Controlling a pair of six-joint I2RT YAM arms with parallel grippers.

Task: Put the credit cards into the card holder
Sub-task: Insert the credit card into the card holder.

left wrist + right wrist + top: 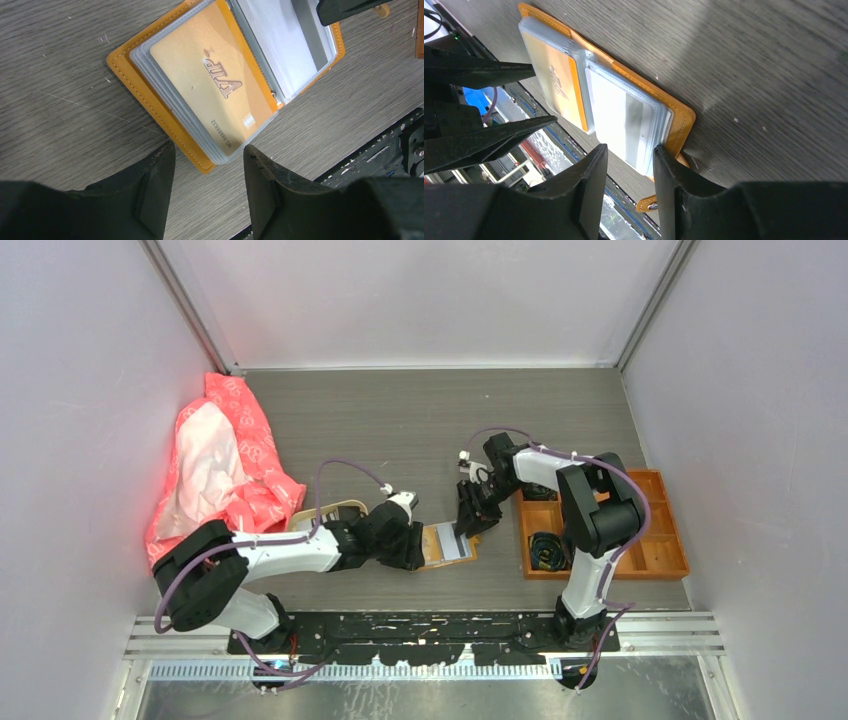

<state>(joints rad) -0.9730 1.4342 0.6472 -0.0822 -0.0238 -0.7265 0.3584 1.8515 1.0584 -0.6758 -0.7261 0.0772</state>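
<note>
On either side of the open card holder [447, 543], left hand [207, 190] and right hand [628, 182] lean low, both spread.

Cropped by the left wrist view's top edge: card holder [155, 99], far page. Partly behind right fingers [679, 195]: snap tab [646, 204].

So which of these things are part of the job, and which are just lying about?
Job: card holder, gold VIP card, pale card, left gripper, right gripper.
Lying about: red patterned bag, orange compartmented box, black coils, beige tray.
</note>
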